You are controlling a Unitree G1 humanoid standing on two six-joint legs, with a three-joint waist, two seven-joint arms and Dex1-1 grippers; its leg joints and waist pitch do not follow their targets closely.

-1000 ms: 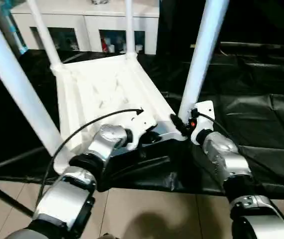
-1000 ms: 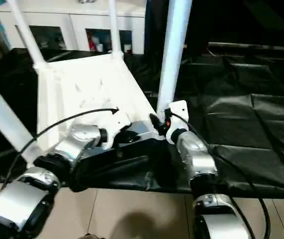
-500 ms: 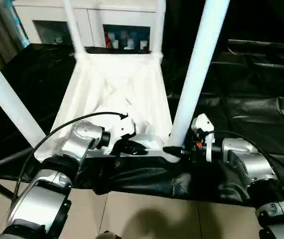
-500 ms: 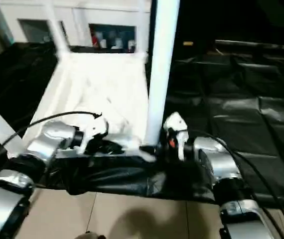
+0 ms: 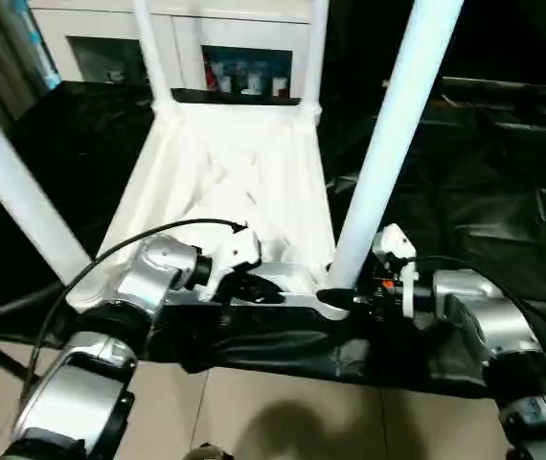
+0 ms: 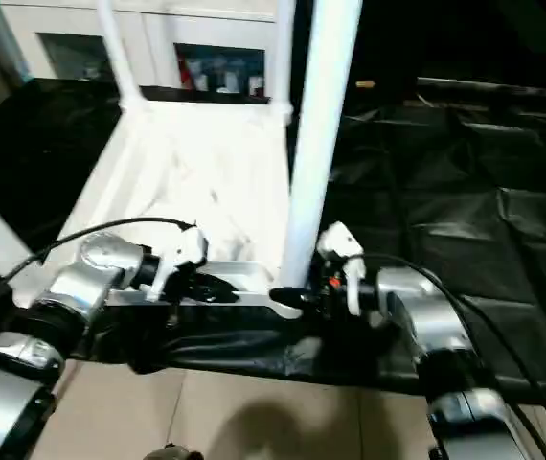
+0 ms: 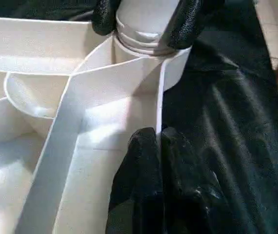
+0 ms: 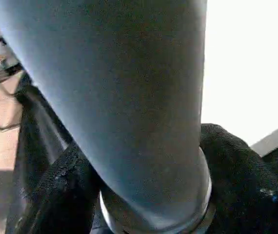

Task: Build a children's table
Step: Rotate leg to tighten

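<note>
The big work table (image 5: 484, 172), draped in crinkled black cloth, takes up most of the space in front of the robot, with a tiled floor (image 5: 283, 422) showing below its near edge. Behind it stands a white cabinet (image 5: 225, 38) with glass doors and small items on its shelves.

The children's table (image 5: 244, 182) lies upside down on the black cloth, toward the left side of the work table, with its near edge at the cloth's near edge. Its ribbed white underside faces up, and all four white legs stand up out of the corner sockets: two at the far corners by the cabinet, one at the near left (image 5: 14, 192) and one at the near right (image 5: 393, 134), leaning a little to the right as it rises.

The left gripper (image 5: 254, 287) sits on the near rim of the small table. In the left wrist view its black fingers (image 7: 148, 161) are pressed together, pinching the thin white edge wall beside the near right socket.

The right gripper (image 5: 345, 299) is at the foot of the near right leg. Its two black fingers (image 8: 236, 175) are wrapped around the leg just above the socket collar, one on each side.
</note>
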